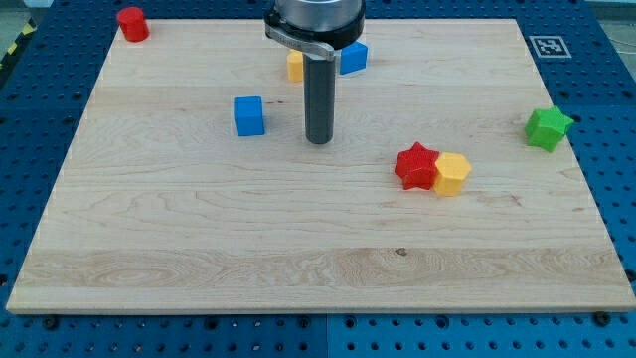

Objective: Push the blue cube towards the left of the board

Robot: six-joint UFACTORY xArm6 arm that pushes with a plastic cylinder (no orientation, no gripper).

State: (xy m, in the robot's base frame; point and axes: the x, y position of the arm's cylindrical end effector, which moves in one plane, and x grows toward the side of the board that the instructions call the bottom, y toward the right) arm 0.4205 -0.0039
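Note:
The blue cube [249, 115] sits on the wooden board [199, 229] in the upper middle-left. My tip [318, 140] rests on the board to the cube's right, a short gap away and slightly lower in the view, not touching it. The rod rises straight up from the tip to the arm's mount at the view's top.
A second blue block [353, 57] and a yellow block [295, 66], partly hidden by the rod's mount, lie near the top centre. A red cylinder [132, 23] is top left. A red star [417, 165] touches a yellow block [451, 174] at right. A green star [548, 128] sits at the right edge.

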